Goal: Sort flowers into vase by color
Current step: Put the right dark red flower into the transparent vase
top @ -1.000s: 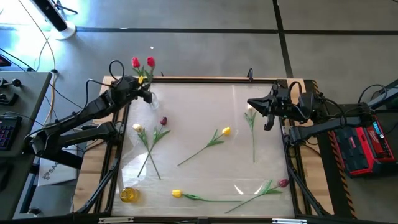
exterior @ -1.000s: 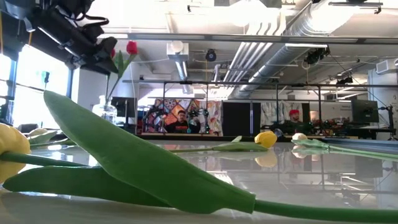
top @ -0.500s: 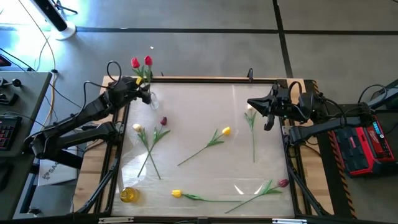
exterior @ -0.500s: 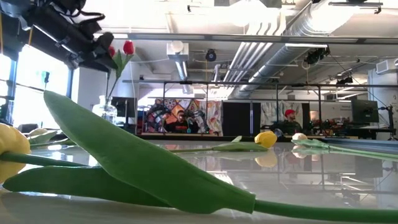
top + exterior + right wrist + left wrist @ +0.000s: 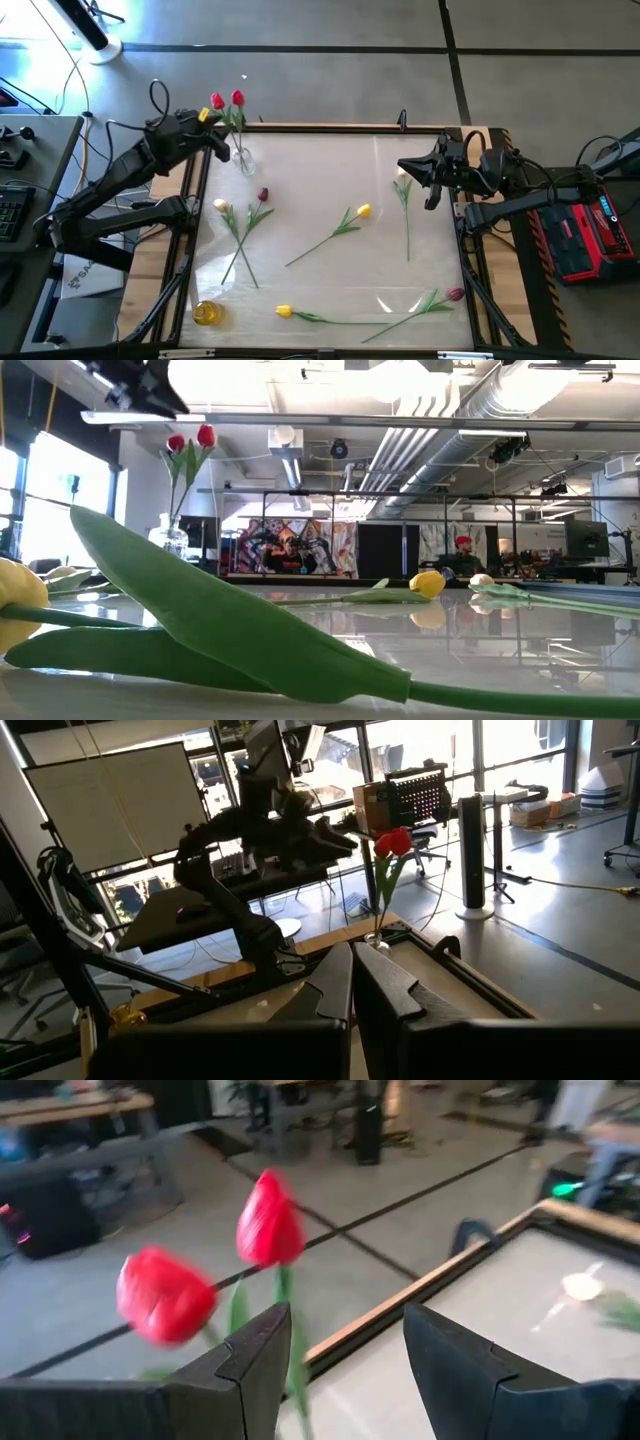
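Now, left gripper (image 5: 340,1370): fingers apart, empty, beside the vase (image 5: 243,158).
Red tulips (image 5: 228,99): upright in vase, far-left table corner.
Right gripper (image 5: 352,982): clenched, empty, right edge.

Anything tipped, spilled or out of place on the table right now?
Nothing stands out. The clear glass vase stands upright at the table's far left corner with two red tulips in it; the other tulips lie loose on the white tabletop, still unsorted. No spill is visible.

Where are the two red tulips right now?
Seen from above, the two red tulips stand in a clear vase at the table's far-left corner, just beside the left pincer.
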Motion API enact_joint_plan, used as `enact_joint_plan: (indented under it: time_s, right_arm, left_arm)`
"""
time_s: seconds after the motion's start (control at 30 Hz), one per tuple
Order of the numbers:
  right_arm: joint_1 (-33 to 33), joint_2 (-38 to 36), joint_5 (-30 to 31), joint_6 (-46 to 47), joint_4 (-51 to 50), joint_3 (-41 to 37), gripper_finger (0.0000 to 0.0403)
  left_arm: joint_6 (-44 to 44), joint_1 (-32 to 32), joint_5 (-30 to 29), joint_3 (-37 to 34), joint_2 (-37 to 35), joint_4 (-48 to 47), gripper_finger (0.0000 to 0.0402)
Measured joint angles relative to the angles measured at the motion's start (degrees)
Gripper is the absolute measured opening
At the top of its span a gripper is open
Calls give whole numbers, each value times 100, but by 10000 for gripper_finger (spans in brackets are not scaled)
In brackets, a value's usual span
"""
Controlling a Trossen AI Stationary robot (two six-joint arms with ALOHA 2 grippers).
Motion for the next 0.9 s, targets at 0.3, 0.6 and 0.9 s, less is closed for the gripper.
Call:
enact_joint_plan:
  time_s: [0.3, 0.6, 0.9]
  right_arm:
    - [2, 0, -2, 0, 2, 0, 0]
    - [2, 2, 0, 0, 0, 0, 0]
    - [0, 1, -2, 0, 0, 0, 0]
  left_arm:
    - [52, -732, 339, 1079, 798, -182, 184]
    - [146, -1607, 597, 1625, 1911, 677, 184]
    - [0, -2241, 1536, 1979, 3161, 1881, 184]
